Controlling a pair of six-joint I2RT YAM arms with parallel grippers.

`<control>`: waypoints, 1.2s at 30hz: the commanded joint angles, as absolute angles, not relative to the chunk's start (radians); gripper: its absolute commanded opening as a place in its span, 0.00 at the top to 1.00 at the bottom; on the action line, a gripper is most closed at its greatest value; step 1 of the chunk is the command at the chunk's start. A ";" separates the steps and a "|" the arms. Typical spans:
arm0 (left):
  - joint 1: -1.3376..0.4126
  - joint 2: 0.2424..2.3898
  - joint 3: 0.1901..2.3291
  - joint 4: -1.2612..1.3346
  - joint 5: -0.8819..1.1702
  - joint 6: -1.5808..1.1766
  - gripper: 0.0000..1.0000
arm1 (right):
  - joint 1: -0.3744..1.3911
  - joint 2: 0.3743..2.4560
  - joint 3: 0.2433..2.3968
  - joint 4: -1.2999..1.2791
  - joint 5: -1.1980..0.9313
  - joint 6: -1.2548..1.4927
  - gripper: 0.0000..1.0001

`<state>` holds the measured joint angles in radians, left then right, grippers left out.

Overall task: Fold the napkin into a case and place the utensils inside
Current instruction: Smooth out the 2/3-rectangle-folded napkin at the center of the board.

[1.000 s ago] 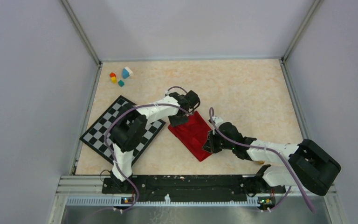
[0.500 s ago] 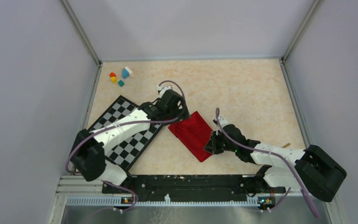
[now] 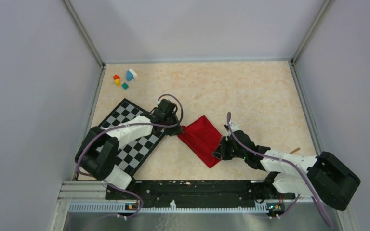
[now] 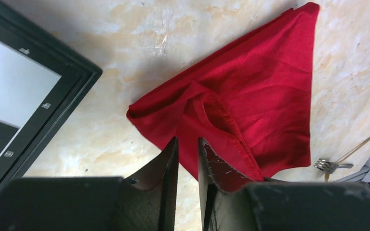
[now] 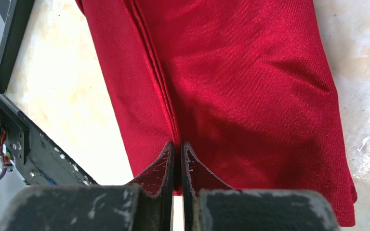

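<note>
The red napkin (image 3: pixel 202 139) lies loosely folded on the table, a slanted oblong with a rumpled left corner. It also shows in the left wrist view (image 4: pixel 250 101) and the right wrist view (image 5: pixel 231 82). My left gripper (image 3: pixel 174 126) hovers just off the napkin's left corner, its jaws (image 4: pixel 188 147) a narrow gap apart with nothing between them. My right gripper (image 3: pixel 220 148) is shut on the napkin's folded edge (image 5: pixel 177 147) at the near right side. The silver fork (image 4: pixel 331 165) and a thin tan spoon handle (image 4: pixel 359 144) lie beyond the napkin. The handle shows by the right arm (image 3: pixel 296 150), and the spoon's bowl is hidden.
The black-and-white checkered mat (image 3: pixel 125 139) lies left of the napkin under the left arm, with its dark edge close to the left fingers (image 4: pixel 53 91). Small coloured blocks (image 3: pixel 124 79) sit at the far left. The black base rail (image 5: pixel 33 154) runs along the near edge.
My left gripper has turned and risen a little by the napkin's left corner, and the left arm has swung left. My right gripper has stayed on the near right edge.
</note>
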<state>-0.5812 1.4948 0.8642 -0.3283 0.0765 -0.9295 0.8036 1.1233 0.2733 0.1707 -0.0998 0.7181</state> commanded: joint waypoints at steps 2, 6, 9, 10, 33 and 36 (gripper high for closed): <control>-0.576 1.606 0.943 -0.280 0.142 -0.911 0.81 | 0.819 1.092 0.274 0.172 -0.071 0.735 1.00; -0.576 1.664 0.984 -0.277 0.146 -0.909 0.87 | 0.818 1.066 0.273 0.164 -0.068 0.737 1.00; -0.577 1.681 0.999 -0.242 0.158 -0.910 0.87 | 0.819 1.063 0.267 0.161 -0.066 0.738 1.00; -0.578 1.692 1.006 -0.240 0.161 -0.910 0.87 | 0.819 1.062 0.262 0.164 -0.067 0.741 1.00; -0.595 1.809 1.039 -0.194 0.232 -0.833 0.89 | 0.827 0.992 0.215 0.071 -0.050 0.774 1.00; -0.596 1.819 1.036 -0.192 0.243 -0.820 0.89 | 0.827 0.988 0.235 0.022 -0.038 0.763 1.00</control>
